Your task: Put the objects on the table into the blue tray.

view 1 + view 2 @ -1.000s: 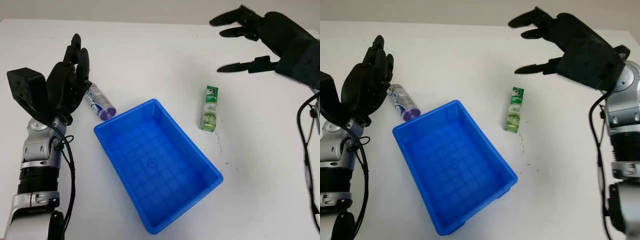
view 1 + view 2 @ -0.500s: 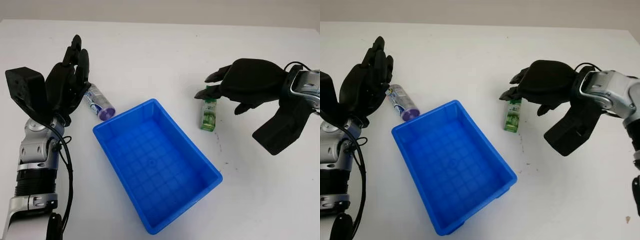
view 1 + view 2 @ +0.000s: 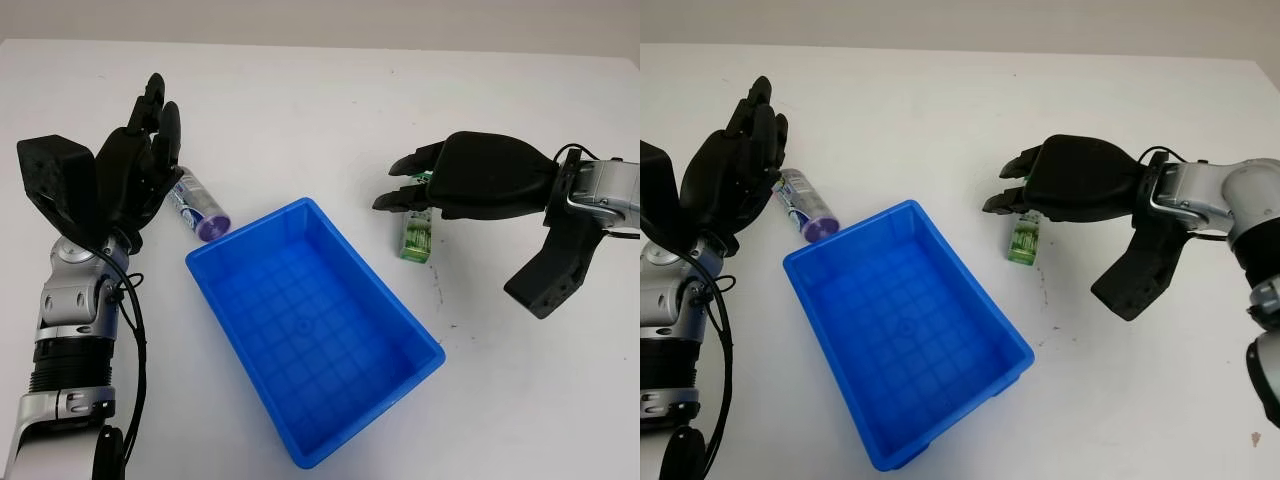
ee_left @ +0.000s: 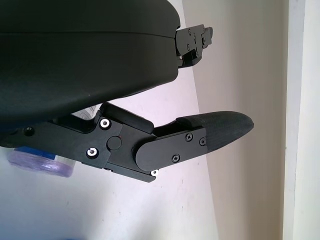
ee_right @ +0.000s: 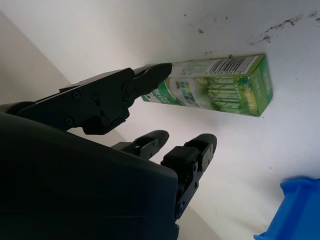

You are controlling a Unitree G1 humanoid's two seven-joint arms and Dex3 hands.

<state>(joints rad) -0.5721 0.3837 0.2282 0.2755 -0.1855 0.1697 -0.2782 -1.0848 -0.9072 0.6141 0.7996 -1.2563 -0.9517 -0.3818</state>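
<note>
A green carton (image 3: 415, 238) lies on the white table, right of the blue tray (image 3: 247, 232). My right hand (image 3: 400, 185) hovers over the carton's far end, open. In the right wrist view the thumb (image 5: 150, 77) reaches the carton (image 5: 220, 92) at one end, while the two fingers (image 5: 197, 147) stay apart from its side. A small bottle with a purple cap (image 3: 200, 208) lies left of the tray's far corner. My left hand (image 3: 140, 150) stands upright just left of the bottle, open; the purple cap (image 4: 40, 162) shows under its shell.
The tray sits at an angle in the middle of the table, with nothing inside it. A few dark specks mark the table (image 3: 440, 290) near the carton. The table's far edge runs along the back.
My right hand swung down from the far right corner to the green carton and has now sunk lower over its far end. The left hand, bottle and tray have stayed put.
</note>
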